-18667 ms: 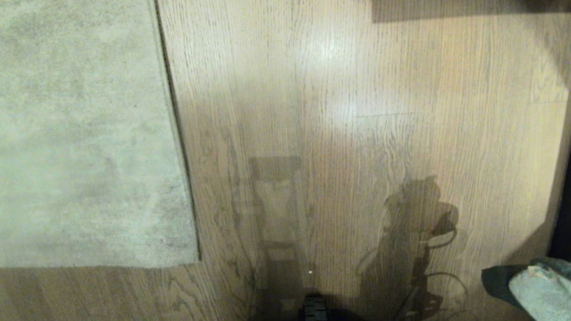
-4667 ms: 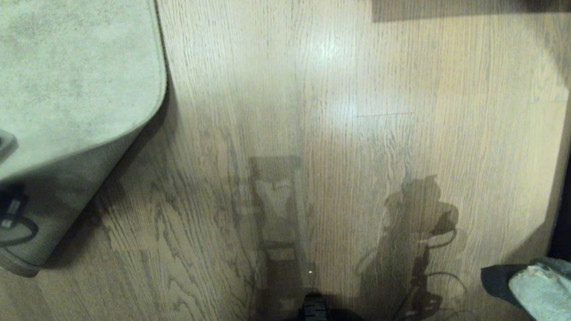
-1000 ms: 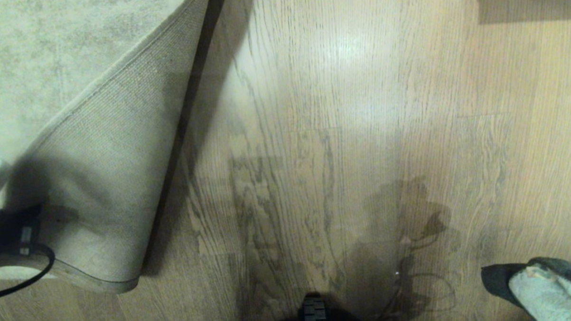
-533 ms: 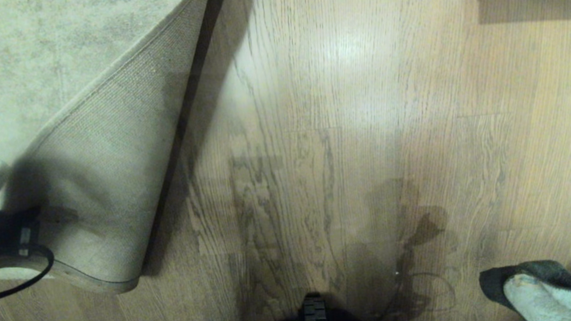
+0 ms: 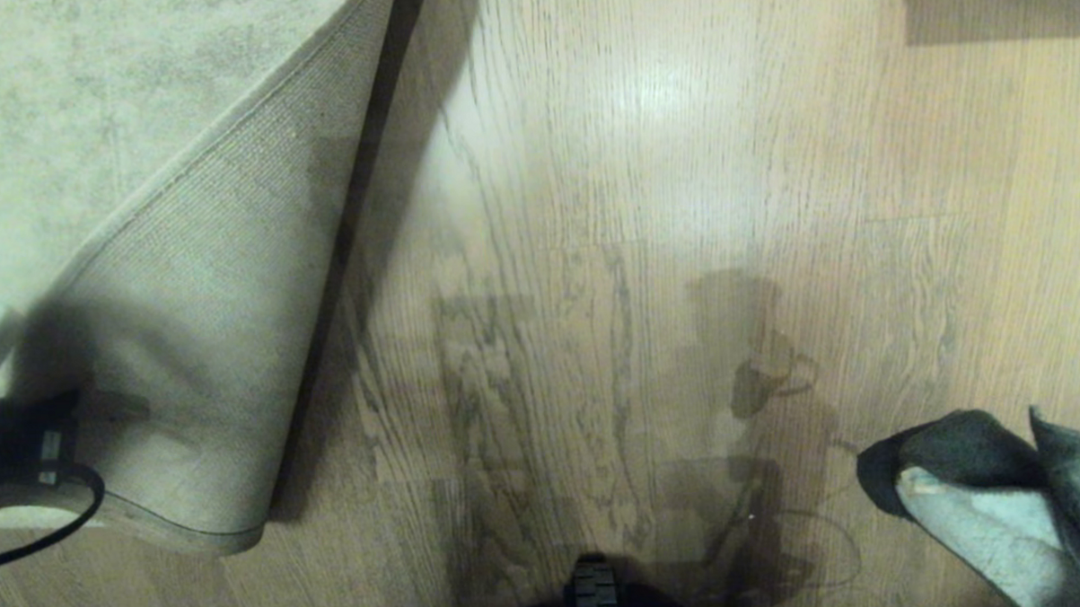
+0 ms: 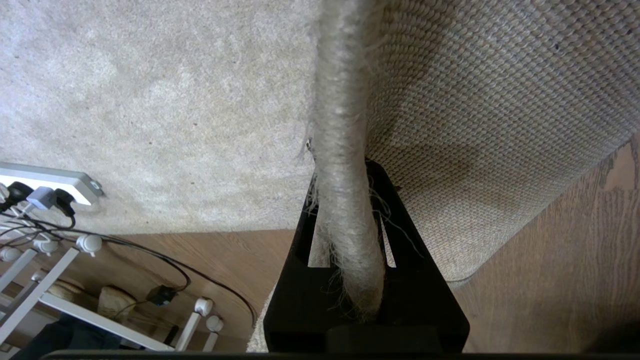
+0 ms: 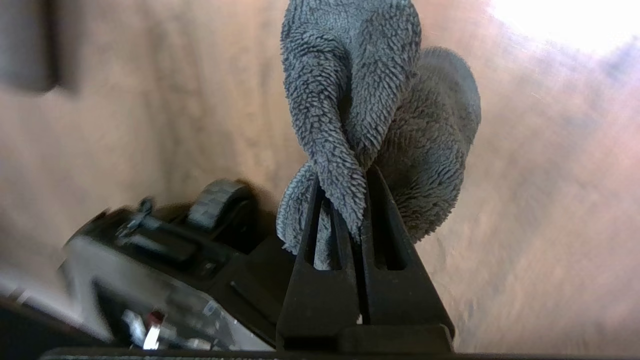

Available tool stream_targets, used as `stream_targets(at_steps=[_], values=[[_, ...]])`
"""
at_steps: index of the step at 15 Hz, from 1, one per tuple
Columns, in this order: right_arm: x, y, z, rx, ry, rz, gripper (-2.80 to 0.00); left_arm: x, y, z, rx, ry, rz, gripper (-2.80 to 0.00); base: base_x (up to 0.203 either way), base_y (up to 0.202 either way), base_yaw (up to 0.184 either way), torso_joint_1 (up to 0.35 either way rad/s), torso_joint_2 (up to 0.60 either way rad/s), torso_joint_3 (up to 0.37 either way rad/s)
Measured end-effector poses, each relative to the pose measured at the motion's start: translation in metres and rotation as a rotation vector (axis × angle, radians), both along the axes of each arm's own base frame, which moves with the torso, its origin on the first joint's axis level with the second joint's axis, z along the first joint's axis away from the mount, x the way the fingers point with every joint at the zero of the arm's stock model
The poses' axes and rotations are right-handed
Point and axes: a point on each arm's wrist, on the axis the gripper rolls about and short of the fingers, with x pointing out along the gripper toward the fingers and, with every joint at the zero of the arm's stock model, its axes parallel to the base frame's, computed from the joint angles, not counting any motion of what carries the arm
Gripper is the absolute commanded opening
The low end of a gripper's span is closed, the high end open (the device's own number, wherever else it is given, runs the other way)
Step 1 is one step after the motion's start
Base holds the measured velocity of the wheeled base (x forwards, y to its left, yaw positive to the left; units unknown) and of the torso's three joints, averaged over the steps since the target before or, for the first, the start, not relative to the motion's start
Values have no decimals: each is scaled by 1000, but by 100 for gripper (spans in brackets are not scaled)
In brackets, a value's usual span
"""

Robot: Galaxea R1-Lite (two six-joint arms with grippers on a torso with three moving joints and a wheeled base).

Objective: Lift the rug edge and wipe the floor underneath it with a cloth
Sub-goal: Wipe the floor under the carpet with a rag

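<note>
Here, from the head view, the rug edge point(image 5: 173, 352) is peeled up at nine o'clock, woven backing showing, above bare floor point(image 5: 590, 203). The cloth point(image 5: 987, 494) hangs at four o'clock, well apart from it.

In the left wrist view, the left gripper point(image 6: 345, 240) pinches the bound rug edge point(image 6: 342, 150); it looks thick, stiff and heavy, best held by that border.

In the right wrist view, the right gripper point(image 7: 350, 220) clamps the soft, light terry cloth point(image 7: 380, 110) above the floor point(image 7: 525, 225).

We see dim warm light, glare on the floor point(image 5: 658, 93) (arm shadows below it), and a motion-blurred right wrist view.
</note>
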Motion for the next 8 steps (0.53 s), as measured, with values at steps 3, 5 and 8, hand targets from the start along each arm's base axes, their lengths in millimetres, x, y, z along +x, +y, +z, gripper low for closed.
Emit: stream_targets(at_steps=[3,5,8], values=[[32,2,22,-60,12,68,-280,0,0,0,1,0,-2,-280,0,0,0,0,0,0],[58,5,36,-89,-11,121,-280,0,0,0,3,0,-3,-280,0,0,0,0,0,0],[99,30,58,-110,-47,276,-280,0,0,0,2,0,-3,-280,0,0,0,0,0,0]])
